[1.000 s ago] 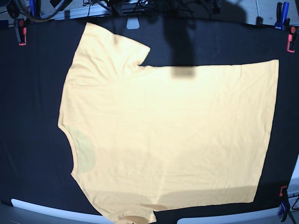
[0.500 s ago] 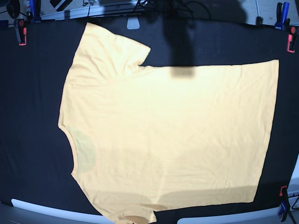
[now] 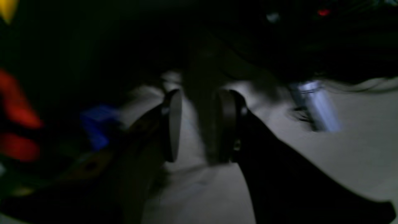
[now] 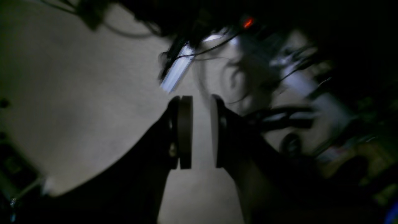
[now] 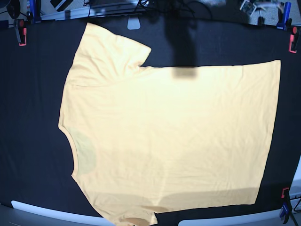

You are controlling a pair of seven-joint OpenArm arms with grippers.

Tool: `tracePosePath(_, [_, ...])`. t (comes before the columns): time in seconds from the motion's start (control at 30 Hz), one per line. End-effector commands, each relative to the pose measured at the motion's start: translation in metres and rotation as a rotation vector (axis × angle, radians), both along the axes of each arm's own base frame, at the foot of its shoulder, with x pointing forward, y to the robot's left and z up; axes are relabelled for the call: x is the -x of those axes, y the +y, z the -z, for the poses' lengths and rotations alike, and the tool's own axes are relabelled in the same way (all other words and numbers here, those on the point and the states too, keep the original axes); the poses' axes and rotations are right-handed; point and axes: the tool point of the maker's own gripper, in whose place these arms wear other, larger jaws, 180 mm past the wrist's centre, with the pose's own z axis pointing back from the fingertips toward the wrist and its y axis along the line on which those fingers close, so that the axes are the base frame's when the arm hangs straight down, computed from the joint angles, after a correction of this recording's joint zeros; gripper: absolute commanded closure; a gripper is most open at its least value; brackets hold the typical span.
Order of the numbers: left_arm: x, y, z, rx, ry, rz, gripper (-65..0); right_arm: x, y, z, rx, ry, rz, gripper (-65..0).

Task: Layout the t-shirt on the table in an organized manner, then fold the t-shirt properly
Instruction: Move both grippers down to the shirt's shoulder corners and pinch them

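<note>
The pale yellow-orange t-shirt (image 5: 169,136) lies spread flat on the black table (image 5: 28,117) in the base view. Its neckline (image 5: 84,150) is at the left, one sleeve (image 5: 110,52) points to the far left, and the hem is at the right. Part of one gripper shows at the far right in the base view. In the left wrist view my left gripper (image 3: 199,124) is empty, with a gap between its pads. In the right wrist view my right gripper (image 4: 200,132) is empty, with a narrow gap. Both wrist views are dark and blurred and look at a pale floor and cables.
Red clamps (image 5: 20,30) (image 5: 294,40) sit at the table's far corners and a blue clamp (image 5: 285,209) at the near right. Cables and equipment line the far edge. A dark shadow (image 5: 183,70) falls on the shirt's far edge.
The t-shirt has not moved. Beyond the table's far edge, a cable loop at the far left has gone from view and part of one gripper has appeared at the far right.
</note>
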Motion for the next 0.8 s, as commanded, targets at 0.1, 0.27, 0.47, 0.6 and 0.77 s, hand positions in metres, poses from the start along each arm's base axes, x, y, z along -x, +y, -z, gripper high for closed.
tracePosePath(0.1, [-0.03,0.006,-0.035,-0.129,-0.109,0.188,-16.1,-0.049,0.004,-0.042,0.002,-0.159,-0.034,-10.0])
tracePosePath(0.27, [-0.057,0.008,-0.058,-0.236,-0.237,0.455,-16.2,-0.097,0.013,-0.095,-0.003,-0.354,-0.128,-10.0])
tracePosePath(0.47, [-0.092,0.011,-0.076,-0.317,-0.347,0.644,-16.6,-0.116,0.001,-0.109,0.028,-0.432,-0.174,-10.0])
tracePosePath(0.6, [-0.121,0.026,-0.078,-0.371,-0.385,0.647,-16.6,-0.118,-0.01,-0.109,0.119,-0.449,-0.226,-10.0])
tracePosePath(0.77, [-0.13,0.042,-0.053,-0.302,-0.323,0.663,-16.6,-0.121,-0.018,-0.109,0.194,-0.47,-0.277,-10.0])
